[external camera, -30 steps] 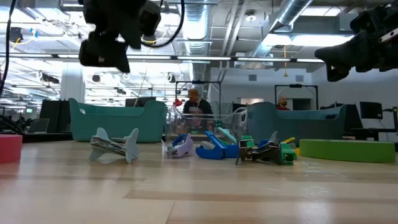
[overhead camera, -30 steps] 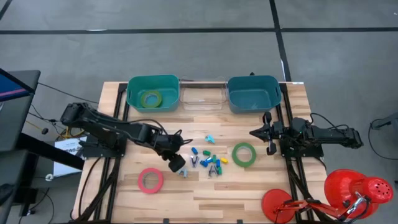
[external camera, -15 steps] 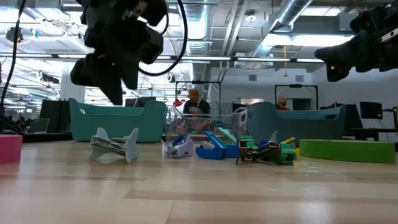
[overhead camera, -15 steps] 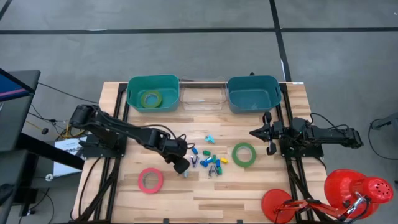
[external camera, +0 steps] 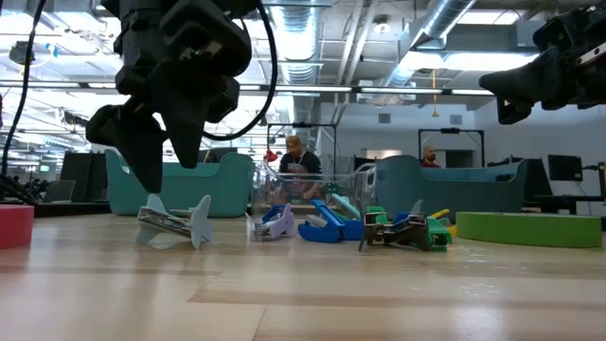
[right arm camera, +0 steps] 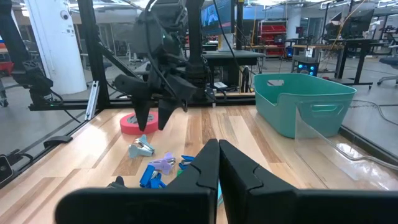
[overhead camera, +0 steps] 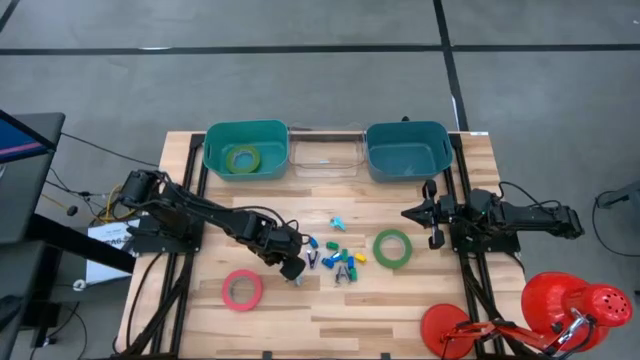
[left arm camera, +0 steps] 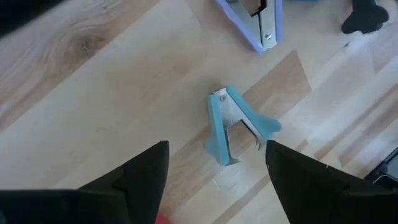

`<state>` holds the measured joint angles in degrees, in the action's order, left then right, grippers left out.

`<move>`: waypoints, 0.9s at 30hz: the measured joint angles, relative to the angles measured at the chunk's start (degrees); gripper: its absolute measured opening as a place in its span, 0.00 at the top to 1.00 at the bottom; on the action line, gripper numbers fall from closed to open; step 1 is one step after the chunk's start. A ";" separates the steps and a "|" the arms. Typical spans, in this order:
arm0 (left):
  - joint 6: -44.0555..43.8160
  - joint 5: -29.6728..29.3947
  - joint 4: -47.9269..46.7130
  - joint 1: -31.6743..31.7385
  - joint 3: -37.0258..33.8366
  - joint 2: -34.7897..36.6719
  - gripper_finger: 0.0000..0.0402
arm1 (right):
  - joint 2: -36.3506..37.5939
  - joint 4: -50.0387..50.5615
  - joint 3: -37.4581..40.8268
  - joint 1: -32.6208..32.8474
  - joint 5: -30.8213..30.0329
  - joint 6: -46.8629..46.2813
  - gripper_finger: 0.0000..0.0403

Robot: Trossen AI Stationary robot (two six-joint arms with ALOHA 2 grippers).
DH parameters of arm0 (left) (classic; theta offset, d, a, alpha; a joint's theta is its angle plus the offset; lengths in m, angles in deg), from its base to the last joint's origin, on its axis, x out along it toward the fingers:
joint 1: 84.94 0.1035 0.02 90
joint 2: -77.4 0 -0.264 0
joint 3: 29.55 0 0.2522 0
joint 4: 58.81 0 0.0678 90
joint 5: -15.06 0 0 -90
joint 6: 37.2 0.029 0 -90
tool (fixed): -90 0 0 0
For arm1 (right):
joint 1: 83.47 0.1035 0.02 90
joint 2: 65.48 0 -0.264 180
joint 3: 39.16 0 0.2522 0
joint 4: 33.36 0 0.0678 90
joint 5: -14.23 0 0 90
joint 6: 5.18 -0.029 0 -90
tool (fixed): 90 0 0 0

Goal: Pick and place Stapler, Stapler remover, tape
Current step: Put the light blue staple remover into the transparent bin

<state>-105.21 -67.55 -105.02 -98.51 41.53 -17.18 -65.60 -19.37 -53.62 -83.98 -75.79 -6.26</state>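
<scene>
My left gripper [overhead camera: 292, 266] is open and hangs just above a pale blue staple remover [left arm camera: 233, 127], which lies on the wood [external camera: 175, 223]; the fingers stand either side of it without touching. My right gripper [right arm camera: 218, 148] is shut and waits over the table's right edge [overhead camera: 420, 213]. A pinkish red tape roll [overhead camera: 242, 289] lies flat near the front left. One green roll [overhead camera: 392, 248] lies flat at centre right. Another green roll [overhead camera: 241, 158] sits in the left teal bin. Small coloured staplers and removers [overhead camera: 335, 258] cluster at the centre.
Along the far edge stand a teal bin [overhead camera: 215, 135], a clear tray [overhead camera: 325, 165] and a second teal bin [overhead camera: 440, 135]. A purple staple remover lies close beside the pale blue remover. A red lamp [overhead camera: 575, 305] sits off the near right corner. People show in the room behind.
My left gripper has come down toward the pale blue staple remover, shifting slightly toward the table's right, and tipped its fingers downward. The remover and the other pieces have stayed where they were.
</scene>
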 joint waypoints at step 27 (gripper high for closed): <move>-1.45 0.10 1.25 -2.58 0.00 -2.04 0.43 | 0.01 0.00 0.00 0.00 0.00 0.01 1.00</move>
<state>-106.66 -67.45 -103.77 -101.08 41.53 -19.22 -65.59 -19.37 -53.61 -83.98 -75.79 -6.25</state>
